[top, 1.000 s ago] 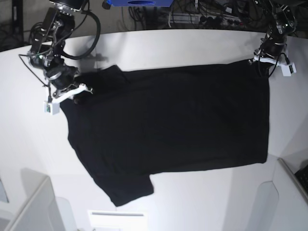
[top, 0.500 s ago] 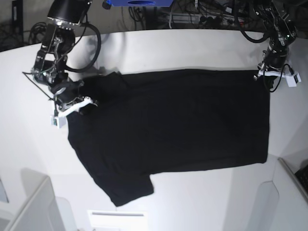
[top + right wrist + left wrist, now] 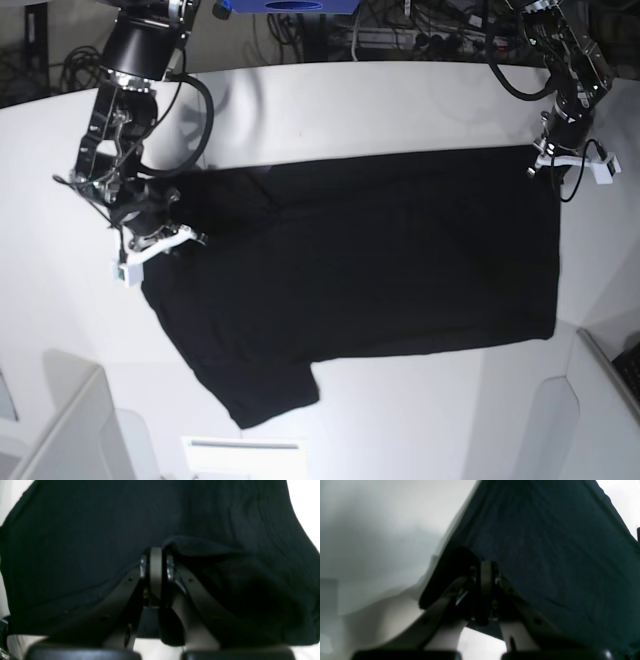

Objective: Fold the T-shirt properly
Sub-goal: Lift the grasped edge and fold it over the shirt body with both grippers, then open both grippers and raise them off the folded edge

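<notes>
The black T-shirt (image 3: 380,260) lies spread plain side up on the white table (image 3: 400,100), with one sleeve (image 3: 265,390) pointing at the near edge. My right gripper (image 3: 160,238) is shut on the cloth at the shirt's far left shoulder, where the fabric bunches into a fold. In the right wrist view its fingers (image 3: 156,552) meet with dark cloth (image 3: 100,517) wrapped around them. My left gripper (image 3: 560,160) is shut on the far right hem corner. The left wrist view shows its tips (image 3: 485,566) pinched together, with the shirt (image 3: 545,542) stretching away from them.
Pale grey panels stand at the near left (image 3: 60,420) and near right (image 3: 600,400) corners. A white slotted piece (image 3: 245,445) sits at the near edge. Cables and a blue box (image 3: 290,5) lie beyond the table's far edge.
Both grippers have moved toward the near side, dragging the shirt's far edge with them. The far left sleeve has been pulled in over the body and the far edge now lies straighter.
</notes>
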`<state>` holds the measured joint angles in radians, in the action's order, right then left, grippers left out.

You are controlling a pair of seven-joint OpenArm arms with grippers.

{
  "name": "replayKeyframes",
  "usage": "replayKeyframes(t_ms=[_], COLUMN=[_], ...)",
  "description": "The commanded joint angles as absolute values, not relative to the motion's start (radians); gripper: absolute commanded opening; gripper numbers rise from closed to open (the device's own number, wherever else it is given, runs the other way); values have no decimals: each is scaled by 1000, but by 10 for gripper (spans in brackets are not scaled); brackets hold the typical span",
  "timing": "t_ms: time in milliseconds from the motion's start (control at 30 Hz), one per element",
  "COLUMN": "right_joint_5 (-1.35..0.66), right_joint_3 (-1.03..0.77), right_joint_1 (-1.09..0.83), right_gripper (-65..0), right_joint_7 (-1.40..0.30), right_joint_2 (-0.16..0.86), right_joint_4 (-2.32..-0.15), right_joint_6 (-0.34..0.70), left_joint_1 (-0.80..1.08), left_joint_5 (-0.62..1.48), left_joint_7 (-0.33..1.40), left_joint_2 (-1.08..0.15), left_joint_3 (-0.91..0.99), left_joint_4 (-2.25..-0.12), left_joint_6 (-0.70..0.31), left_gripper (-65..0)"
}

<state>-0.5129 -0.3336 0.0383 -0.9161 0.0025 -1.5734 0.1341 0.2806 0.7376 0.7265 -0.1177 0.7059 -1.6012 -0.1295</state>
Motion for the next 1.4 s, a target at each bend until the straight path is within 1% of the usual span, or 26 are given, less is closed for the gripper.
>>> replayKeyframes(t_ms=[0, 200, 667, 900, 1367], right_joint_5=[-524, -524, -524, -524, -524], right_joint_3=[-332, -332, -331, -331, -338], right_joint_1=[67, 122, 211, 219, 219], right_gripper=[-650, -650, -650, -650, -644], right_joint_7=[-898, -901, -895, -895, -894], right_joint_2=[8, 8, 10, 10, 10], right_joint_4=[-1572, -1524, -1386, -1385, -1385], right_joint_6=[137, 137, 137, 137, 137], left_joint_1=[263, 226, 127, 87, 79], left_joint_5=[751, 751, 748, 648, 648], left_joint_7=[707, 708, 708, 708, 708], left_joint_2=[-140, -171, -179, -177, -177], left_joint_3=[708, 711, 705, 705, 707], left_joint_4=[-1623, -1596, -1477, -1472, -1475], left_joint_6=[-133, -131, -130, -130, -130], left_gripper=[-650, -650, -650, -650, -650])
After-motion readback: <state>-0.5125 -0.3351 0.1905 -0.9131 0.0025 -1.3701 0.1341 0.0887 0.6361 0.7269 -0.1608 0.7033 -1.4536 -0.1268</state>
